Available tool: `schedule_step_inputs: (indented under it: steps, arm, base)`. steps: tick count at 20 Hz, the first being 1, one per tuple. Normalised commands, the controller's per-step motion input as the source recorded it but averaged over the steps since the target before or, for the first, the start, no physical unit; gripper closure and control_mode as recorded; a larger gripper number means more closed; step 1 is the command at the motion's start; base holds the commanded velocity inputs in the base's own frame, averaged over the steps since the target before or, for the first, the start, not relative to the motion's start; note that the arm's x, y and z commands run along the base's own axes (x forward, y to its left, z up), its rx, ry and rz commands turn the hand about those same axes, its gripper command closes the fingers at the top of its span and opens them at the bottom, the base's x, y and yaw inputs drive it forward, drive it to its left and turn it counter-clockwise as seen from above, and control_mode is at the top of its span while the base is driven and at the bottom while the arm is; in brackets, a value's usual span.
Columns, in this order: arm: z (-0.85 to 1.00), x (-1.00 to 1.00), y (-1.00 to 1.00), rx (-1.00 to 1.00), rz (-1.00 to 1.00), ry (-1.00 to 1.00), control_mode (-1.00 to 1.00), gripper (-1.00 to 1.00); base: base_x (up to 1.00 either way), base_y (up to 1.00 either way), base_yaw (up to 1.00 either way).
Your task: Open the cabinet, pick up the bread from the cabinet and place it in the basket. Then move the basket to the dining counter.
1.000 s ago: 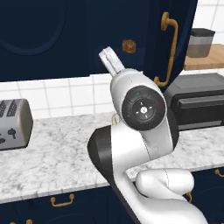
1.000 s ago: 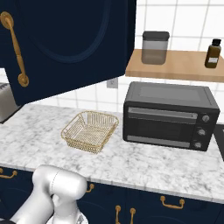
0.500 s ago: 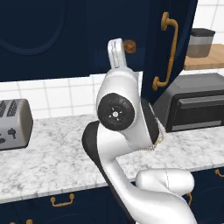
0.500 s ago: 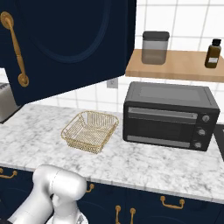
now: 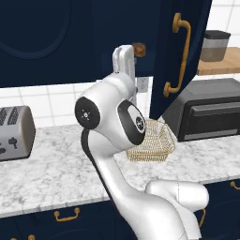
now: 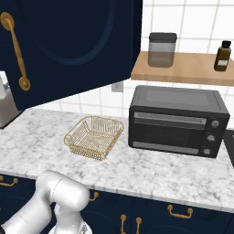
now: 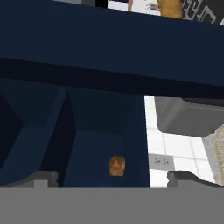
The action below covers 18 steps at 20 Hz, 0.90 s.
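Bread: small round brown bread lump (image 7: 116, 165) in the open dark navy cabinet (image 7: 96, 144); probably light, soft; pinch gently across its middle.
Gripper: two-finger gripper (image 7: 111, 178) spread wide, empty.

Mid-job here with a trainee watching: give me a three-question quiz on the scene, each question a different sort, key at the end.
1. True or false: the bread already lies in the basket.
2. Multiple choice: the cabinet door is A) open, B) shut, C) missing.
3. Fill in: on the worktop, the basket sits just left of the dark ______, seen in the right base view.

Key
1. False: it sits inside the cabinet, ahead of the open hand.
2. A.
3. Toaster oven.
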Motion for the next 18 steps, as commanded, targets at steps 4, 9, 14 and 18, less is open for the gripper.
schedule_step_inputs:
  steps: [4,9,14,18]
  arm:
    - [-0.22,0.25,-0.06,0.26,-0.34,-0.04,-1.00,-1.00]
    - [-0.37,0.12,-0.22,0.25,-0.25,-0.15,-1.00,-1.00]
    - [-0.24,0.00,-0.47,0.25,-0.19,-0.21,-1.00,-1.00]
    - [-0.11,0.00,-0.99,0.22,-0.18,-0.17,-1.00,-1.00]
  base:
    - [0.00,0.00,0.00]
    - [0.00,0.00,0.00]
    - [0.00,0.00,0.00]
    - [0.00,0.00,0.00]
